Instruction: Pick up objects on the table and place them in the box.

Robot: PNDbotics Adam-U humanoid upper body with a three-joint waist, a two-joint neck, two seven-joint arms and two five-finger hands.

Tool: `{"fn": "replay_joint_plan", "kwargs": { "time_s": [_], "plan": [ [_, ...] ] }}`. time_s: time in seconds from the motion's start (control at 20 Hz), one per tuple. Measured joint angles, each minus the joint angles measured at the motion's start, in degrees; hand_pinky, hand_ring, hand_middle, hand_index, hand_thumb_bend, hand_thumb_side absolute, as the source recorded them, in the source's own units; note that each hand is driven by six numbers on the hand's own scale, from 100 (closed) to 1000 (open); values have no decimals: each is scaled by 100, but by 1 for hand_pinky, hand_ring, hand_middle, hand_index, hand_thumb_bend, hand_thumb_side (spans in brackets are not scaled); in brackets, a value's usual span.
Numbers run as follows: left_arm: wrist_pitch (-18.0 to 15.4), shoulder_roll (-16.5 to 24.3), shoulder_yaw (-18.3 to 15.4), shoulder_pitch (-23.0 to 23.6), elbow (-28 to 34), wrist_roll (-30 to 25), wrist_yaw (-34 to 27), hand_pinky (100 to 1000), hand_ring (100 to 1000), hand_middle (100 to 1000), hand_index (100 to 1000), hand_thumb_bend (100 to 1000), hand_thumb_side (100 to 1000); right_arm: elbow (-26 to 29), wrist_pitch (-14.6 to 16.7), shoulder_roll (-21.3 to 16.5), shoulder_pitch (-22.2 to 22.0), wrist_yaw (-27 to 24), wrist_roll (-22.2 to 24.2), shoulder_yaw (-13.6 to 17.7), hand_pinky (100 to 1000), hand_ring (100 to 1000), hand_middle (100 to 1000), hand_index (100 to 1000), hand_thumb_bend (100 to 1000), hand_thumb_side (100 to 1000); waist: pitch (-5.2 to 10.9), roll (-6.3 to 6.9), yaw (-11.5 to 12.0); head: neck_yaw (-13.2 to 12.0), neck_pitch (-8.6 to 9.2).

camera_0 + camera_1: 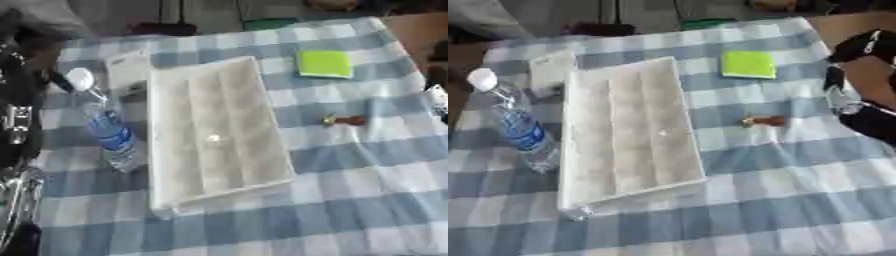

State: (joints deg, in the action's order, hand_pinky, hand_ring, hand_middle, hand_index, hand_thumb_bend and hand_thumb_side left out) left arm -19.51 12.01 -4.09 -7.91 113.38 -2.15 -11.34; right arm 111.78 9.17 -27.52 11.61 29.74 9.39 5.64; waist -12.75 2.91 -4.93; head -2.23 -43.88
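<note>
A long white box [214, 132] with shallow compartments lies open in the middle of the checked cloth; one tiny pale speck shows inside it. Left of it stands a clear water bottle [109, 132] with a blue label and white cap. A green square pad [325, 63] lies at the back right. A small red-brown object with a gold end [344, 120] lies right of the box. My left hand [17, 192] shows as black and silver parts at the left edge, beside the bottle. My right hand [859, 112] hangs at the right edge, apart from the red-brown object.
A white flat piece [128, 70] stands behind the box's far left corner, with a small dark thing [133, 92] next to it. The blue and white checked cloth [350, 200] covers the table. Dark items lie beyond the far edge.
</note>
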Motion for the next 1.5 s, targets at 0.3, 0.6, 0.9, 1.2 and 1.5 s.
{"fn": "replay_joint_plan", "kwargs": {
  "time_s": [0.3,0.6,0.9,1.2,1.5],
  "plan": [
    [6,0,0,0,0,2,0,411,797,924,868,521,460,0,0,0,0,-2,0,0,903,686,700,685,100,342,0,-1,-1,-3,0],
    [6,0,0,0,0,3,0,410,797,924,868,522,460,0,-1,0,1,-2,1,0,904,687,701,684,100,338,0,1,-4,-18,0],
    [14,0,1,21,0,-5,0,410,798,925,868,520,464,-176,93,-327,222,-50,66,-75,912,699,708,686,100,324,0,2,-4,-17,0],
    [26,0,6,34,0,-17,0,409,798,926,868,519,467,-987,534,-1023,620,-229,402,-355,929,730,723,678,255,396,0,-3,51,-14,0],
    [45,0,36,33,0,-41,0,408,799,926,868,517,470,-1871,1045,-1287,939,-60,599,-603,939,744,731,684,337,437,-6,0,107,4,0]
  ]
}}
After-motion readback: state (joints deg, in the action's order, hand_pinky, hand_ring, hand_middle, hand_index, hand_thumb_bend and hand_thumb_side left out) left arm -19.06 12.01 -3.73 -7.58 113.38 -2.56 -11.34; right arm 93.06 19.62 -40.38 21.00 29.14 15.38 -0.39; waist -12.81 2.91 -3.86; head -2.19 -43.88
